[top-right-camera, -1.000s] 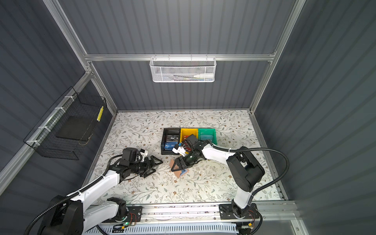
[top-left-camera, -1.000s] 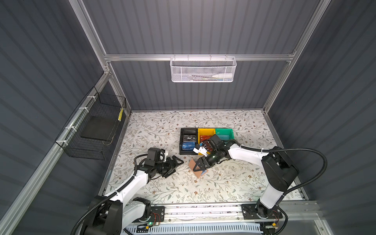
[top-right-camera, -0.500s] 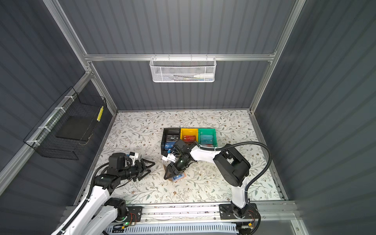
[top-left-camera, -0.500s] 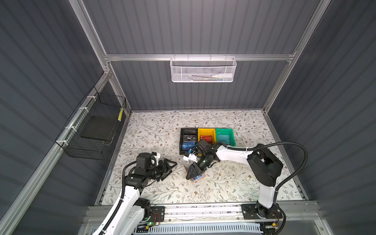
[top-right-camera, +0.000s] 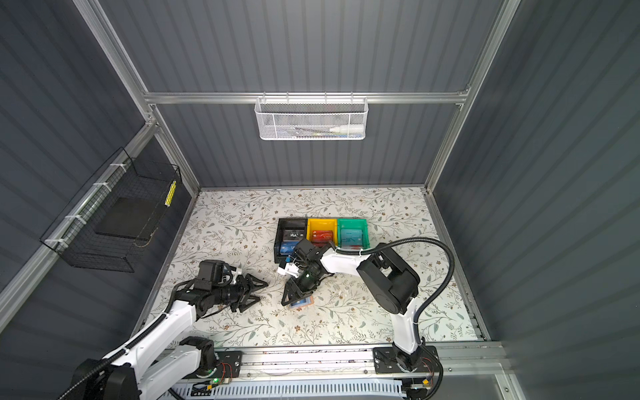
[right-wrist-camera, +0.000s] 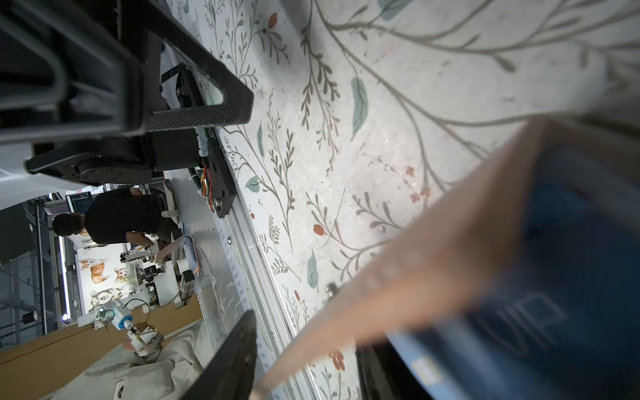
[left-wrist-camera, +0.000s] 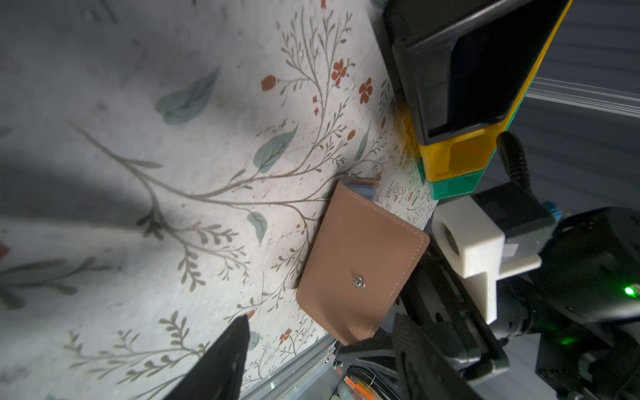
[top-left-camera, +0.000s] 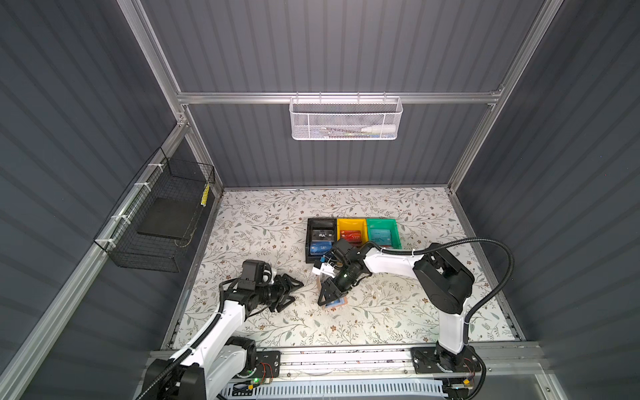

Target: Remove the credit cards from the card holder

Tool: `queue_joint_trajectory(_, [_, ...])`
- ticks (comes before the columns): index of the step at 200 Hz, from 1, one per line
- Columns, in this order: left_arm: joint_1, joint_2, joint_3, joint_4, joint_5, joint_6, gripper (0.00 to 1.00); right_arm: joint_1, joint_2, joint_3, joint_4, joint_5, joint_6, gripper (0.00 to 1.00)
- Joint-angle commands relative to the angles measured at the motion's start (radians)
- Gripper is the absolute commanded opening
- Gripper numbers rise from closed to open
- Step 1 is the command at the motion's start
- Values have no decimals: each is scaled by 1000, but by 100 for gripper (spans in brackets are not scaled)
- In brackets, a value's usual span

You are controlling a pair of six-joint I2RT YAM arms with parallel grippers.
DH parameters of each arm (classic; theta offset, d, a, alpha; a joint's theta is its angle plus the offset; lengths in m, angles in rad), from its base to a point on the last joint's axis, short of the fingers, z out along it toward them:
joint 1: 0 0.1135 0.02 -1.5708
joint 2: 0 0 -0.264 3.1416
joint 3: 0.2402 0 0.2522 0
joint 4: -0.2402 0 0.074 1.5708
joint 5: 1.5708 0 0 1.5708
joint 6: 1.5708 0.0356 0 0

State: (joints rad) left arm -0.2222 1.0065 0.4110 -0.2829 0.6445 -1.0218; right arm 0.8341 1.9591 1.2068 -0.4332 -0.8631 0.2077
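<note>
Blue card [right-wrist-camera: 571, 259] is waiting in the holder [left-wrist-camera: 360, 263] beneath the right gripper [top-left-camera: 329, 300], jaws parted; other cards [top-left-camera: 352, 236] are lying in far bins [top-left-camera: 381, 219]; left gripper [top-left-camera: 297, 292] is hovering open.

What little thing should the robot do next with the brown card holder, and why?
Probably close the right pincer on the edge of the blue card. That pincer sits right over the open card holder with its jaws apart, and the blue card is still tucked inside. The left pincer is open and off to the side, so it is not helping yet.
</note>
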Motion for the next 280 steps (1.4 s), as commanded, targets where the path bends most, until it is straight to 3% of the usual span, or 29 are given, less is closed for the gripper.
queue_joint_trajectory(1, [-17, 46, 59, 83, 17, 18, 70, 3, 8, 23, -21, 19, -18, 42])
queue_joint_trajectory(21, [-40, 83, 76, 106, 12, 16, 70, 3, 5, 31, -36, 13, -30, 41])
queue_joint_trajectory(91, [-42, 34, 36, 61, -4, 24, 71, -1, -68, 56, -74, 13, -39, 57])
queue_joint_trajectory(150, [-42, 22, 31, 31, -9, 38, 72, -7, -49, 97, -67, -20, -33, 58])
queue_joint_trajectory(202, [-42, 44, 31, 48, -6, 36, 68, -13, 13, 122, -35, -80, -26, 46])
queue_joint_trajectory(280, [-42, 100, 25, 125, 2, 19, 64, -18, 45, 108, 6, -111, -14, 38])
